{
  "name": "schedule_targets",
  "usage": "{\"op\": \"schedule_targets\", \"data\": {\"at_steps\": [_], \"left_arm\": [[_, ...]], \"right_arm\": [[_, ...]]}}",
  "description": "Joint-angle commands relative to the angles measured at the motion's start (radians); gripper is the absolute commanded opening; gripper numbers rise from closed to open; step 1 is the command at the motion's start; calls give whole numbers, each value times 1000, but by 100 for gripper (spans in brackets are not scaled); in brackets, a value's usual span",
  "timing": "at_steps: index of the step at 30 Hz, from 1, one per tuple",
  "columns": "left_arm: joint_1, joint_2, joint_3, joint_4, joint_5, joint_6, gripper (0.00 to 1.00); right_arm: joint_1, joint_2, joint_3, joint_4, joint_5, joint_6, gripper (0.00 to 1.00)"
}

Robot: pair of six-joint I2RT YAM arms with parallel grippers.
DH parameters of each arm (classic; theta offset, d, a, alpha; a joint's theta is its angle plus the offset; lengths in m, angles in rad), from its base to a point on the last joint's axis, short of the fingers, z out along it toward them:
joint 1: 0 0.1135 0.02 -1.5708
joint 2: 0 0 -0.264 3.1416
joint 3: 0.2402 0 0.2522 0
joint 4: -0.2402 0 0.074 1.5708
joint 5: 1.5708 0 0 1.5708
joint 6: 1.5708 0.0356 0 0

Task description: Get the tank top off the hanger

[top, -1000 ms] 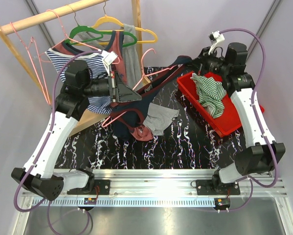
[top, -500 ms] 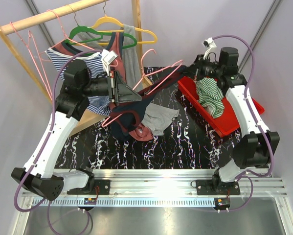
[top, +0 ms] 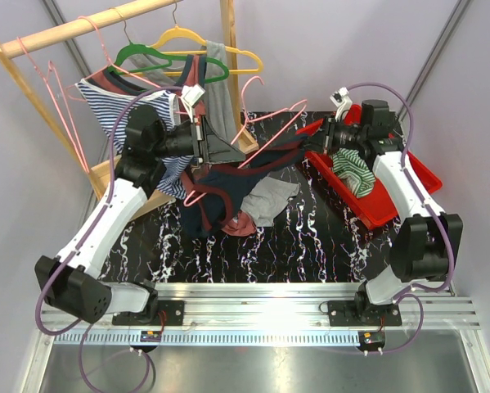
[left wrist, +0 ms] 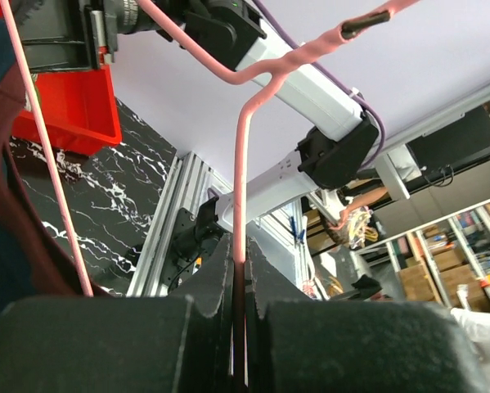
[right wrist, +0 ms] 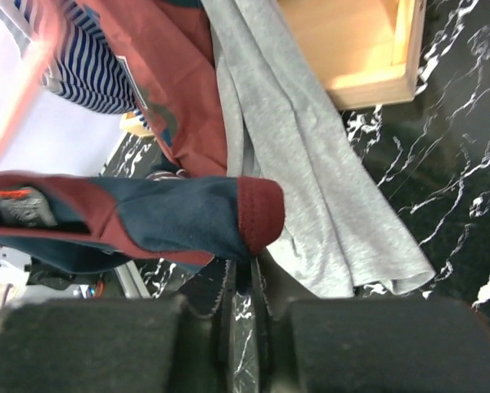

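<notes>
The tank top (top: 220,201), navy with maroon trim, droops from a pink wire hanger (top: 265,123) over the middle of the table. My left gripper (top: 202,151) is shut on the hanger's wire (left wrist: 241,164), which runs straight between the fingertips (left wrist: 220,270). One strap stretches right from the hanger to my right gripper (top: 320,146). In the right wrist view the strap's maroon-edged end (right wrist: 257,209) sits at the tips of that gripper (right wrist: 245,274), pinched there with a thin gap lower down between the jaws.
A red bin (top: 392,205) at the right holds a green striped garment (top: 355,164). A grey garment (top: 265,196) lies under the tank top. The wooden rack (top: 73,29) at the back left carries green and yellow hangers and more clothes.
My right gripper has come down and toward the table's middle with the strap, and its jaws have eased slightly. My left arm has shifted back and right with the hanger.
</notes>
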Motion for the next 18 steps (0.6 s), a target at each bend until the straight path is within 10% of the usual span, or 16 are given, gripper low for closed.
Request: {"op": "schedule_targets", "data": {"at_steps": [1,11,18], "left_arm": [[3,30,-25,182,-15,-77,0],[0,97,25,-136,-41,171,0],[-21,133,74,-344,-49,325,0]], "right_arm": [[-9,-47,-26,45,-51,-29,17],[-9,-121,-18,-194,-102,-431,72],[-8,-196,12,-421,-272,-927,90]]}}
